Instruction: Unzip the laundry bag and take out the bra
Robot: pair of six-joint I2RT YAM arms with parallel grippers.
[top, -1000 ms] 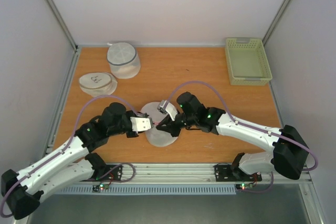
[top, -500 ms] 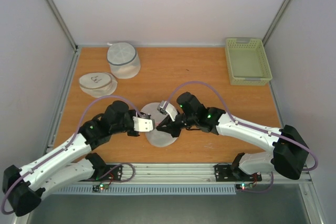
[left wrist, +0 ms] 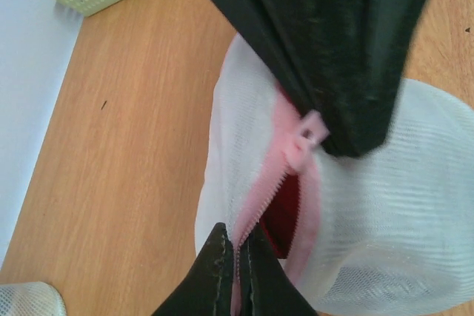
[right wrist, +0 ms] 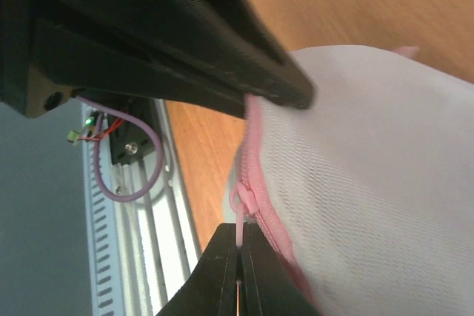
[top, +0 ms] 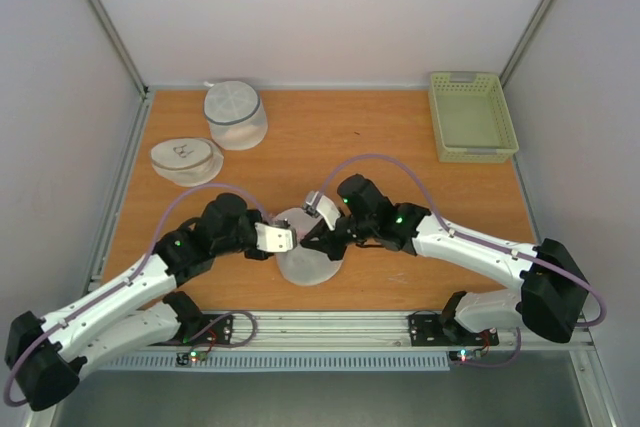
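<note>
Centrally, laundry bag (top: 308,259); left claw (left wrist: 236,246), right claw (right wrist: 238,251) pinch pink rim (left wrist: 258,201).

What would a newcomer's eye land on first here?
The white mesh laundry bag near the front edge of the table, with both pincers on it. The left pincer is shut on its pink zipper band, the right pincer on the zipper pull. Through the part-open zip something dark red shows, likely the bra.
</note>
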